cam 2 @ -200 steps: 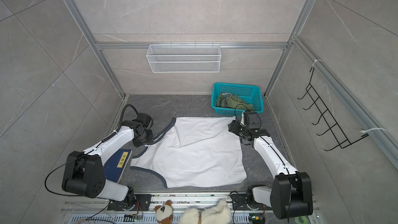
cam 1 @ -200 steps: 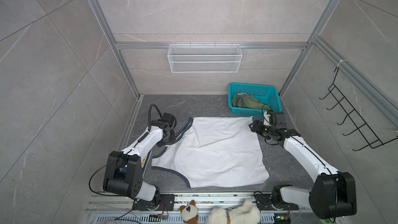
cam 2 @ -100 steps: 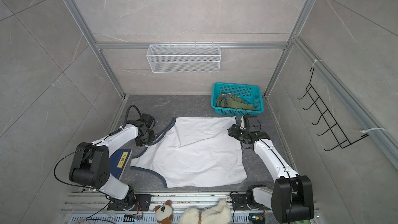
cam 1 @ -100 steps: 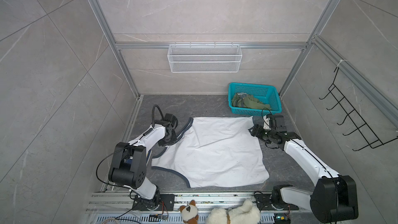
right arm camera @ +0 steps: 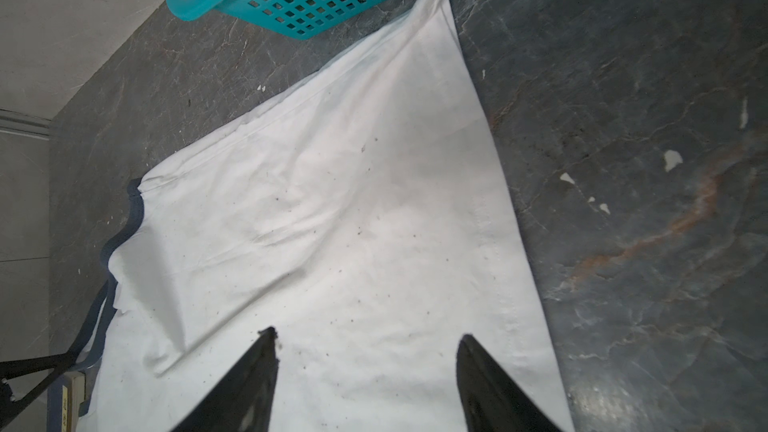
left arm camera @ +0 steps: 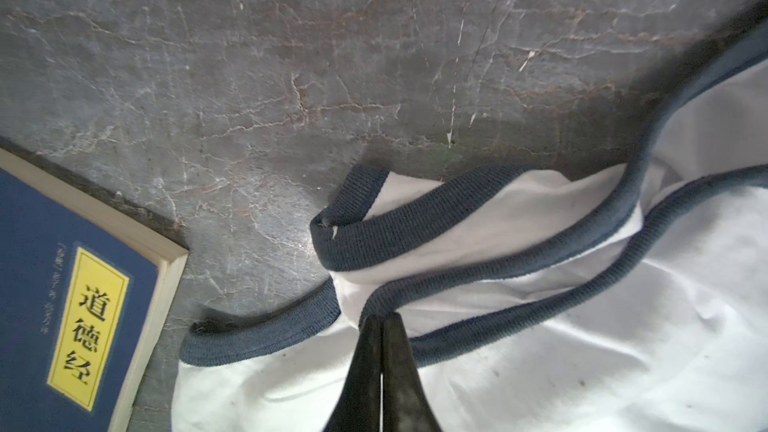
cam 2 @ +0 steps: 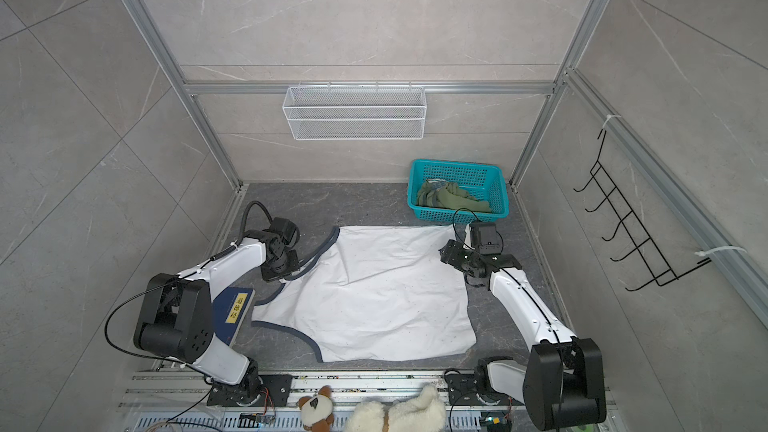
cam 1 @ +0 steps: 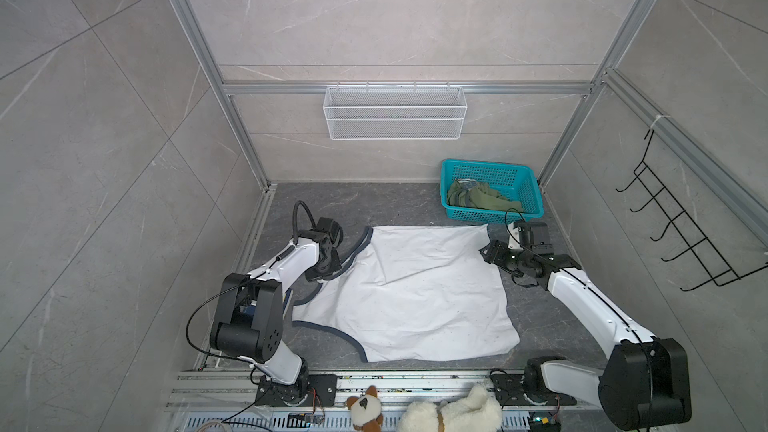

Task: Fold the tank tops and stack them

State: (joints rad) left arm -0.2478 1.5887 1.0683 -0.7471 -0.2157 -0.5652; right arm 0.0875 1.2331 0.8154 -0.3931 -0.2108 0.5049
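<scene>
So far nothing is folded: the white top (cam 1: 415,297) lies spread on the worktop (cam 1: 374,205), and the green top (cam 1: 478,199) sits crumpled in the basket (cam 1: 486,164). The left end effector (left arm camera: 381,322) is closed, pinching the white top's navy trim (left arm camera: 374,230). The right end effector (right arm camera: 368,333) hangs open over the hem. Both folds and the stacking remain.
</scene>
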